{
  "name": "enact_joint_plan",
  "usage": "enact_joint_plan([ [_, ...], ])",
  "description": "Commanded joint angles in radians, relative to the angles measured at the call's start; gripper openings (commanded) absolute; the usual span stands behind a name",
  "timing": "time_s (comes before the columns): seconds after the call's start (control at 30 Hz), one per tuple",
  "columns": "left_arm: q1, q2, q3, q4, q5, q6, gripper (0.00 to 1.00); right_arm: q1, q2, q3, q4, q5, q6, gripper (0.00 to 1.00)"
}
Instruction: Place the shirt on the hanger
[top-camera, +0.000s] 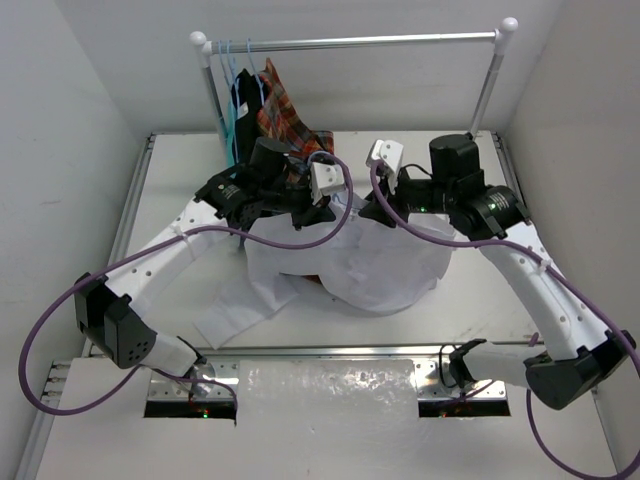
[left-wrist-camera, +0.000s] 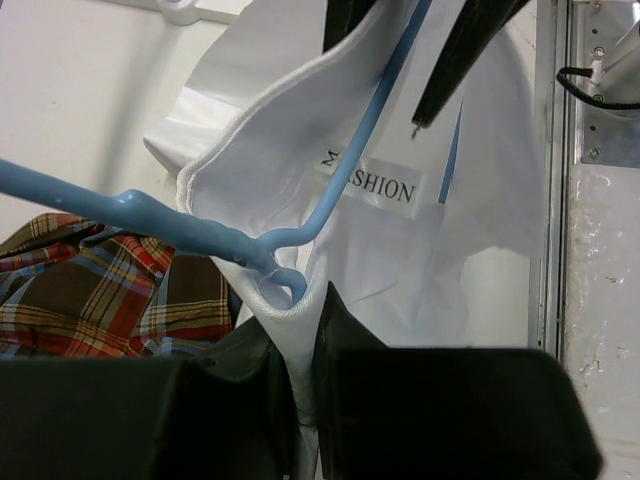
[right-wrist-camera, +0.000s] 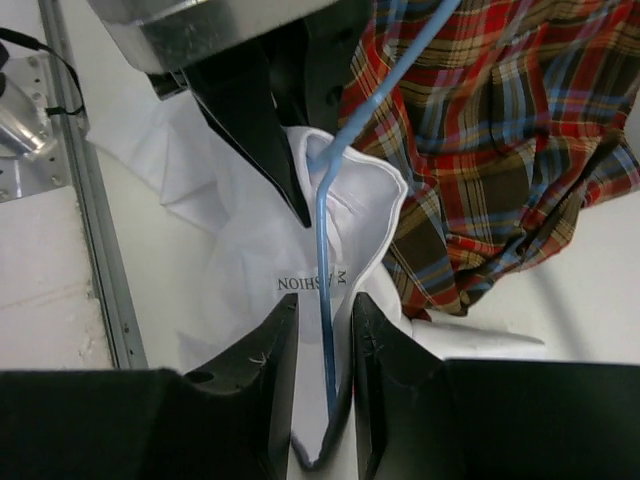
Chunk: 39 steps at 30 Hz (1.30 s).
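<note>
Threading step, with the left tool clamped on the collar of the white shirt, which is held up over the surface, and the right tool narrowly parted around the light-blue wire hanger, grip uncertain; next, the hanger's arm likely needs easing into a shoulder.

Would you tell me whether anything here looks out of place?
The plain white collared shirt is held up by its collar over the table, one end trailing toward the near edge; the thin light-blue wire hanger reaches only into its collar.

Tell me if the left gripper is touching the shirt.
Touching. The left wrist view shows the left gripper pinching the shirt at its collar edge.
</note>
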Motion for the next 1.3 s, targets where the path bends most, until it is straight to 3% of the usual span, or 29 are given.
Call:
enact_joint_plan([
  [0.0, 0.006, -0.037, 0.006, 0.058, 0.046, 0.026, 0.0, 0.013, 0.021, 0.011, 0.087, -0.071, 0.032, 0.26],
  [0.07, 0.007, -0.035, 0.011, 0.059, 0.05, 0.029, 0.0, 0.016, 0.035, -0.003, 0.079, -0.037, 0.026, 0.29],
  [0.17, 0.007, -0.035, 0.005, 0.058, 0.032, 0.034, 0.0, 0.016, 0.011, -0.008, 0.069, 0.038, -0.003, 0.45],
  [0.2, 0.007, -0.035, -0.001, 0.055, 0.03, 0.04, 0.0, 0.016, -0.012, 0.0, 0.082, 0.058, -0.009, 0.55],
  [0.27, 0.007, -0.039, -0.008, 0.056, 0.03, 0.038, 0.0, 0.016, -0.031, 0.02, 0.083, 0.078, -0.017, 0.59],
  [0.3, 0.007, -0.04, -0.012, 0.058, 0.029, 0.038, 0.0, 0.016, -0.035, 0.032, 0.084, 0.087, -0.015, 0.59],
  [0.4, 0.007, -0.04, -0.023, 0.068, 0.027, 0.038, 0.0, 0.045, -0.042, 0.084, 0.101, 0.083, 0.034, 0.43],
  [0.5, 0.007, -0.037, -0.021, 0.078, 0.03, 0.037, 0.0, 0.142, -0.016, 0.129, 0.047, 0.093, -0.004, 0.41],
  [0.63, 0.007, -0.04, -0.017, 0.078, 0.035, 0.028, 0.0, 0.148, 0.003, 0.071, 0.064, 0.049, 0.005, 0.37],
  [1.07, 0.007, -0.074, -0.047, 0.07, 0.07, 0.048, 0.0, 0.101, 0.109, 0.057, 0.075, 0.078, 0.005, 0.41],
  [1.27, 0.006, -0.088, -0.063, 0.061, 0.081, 0.064, 0.0, 0.081, 0.067, -0.046, 0.131, 0.061, 0.011, 0.39],
])
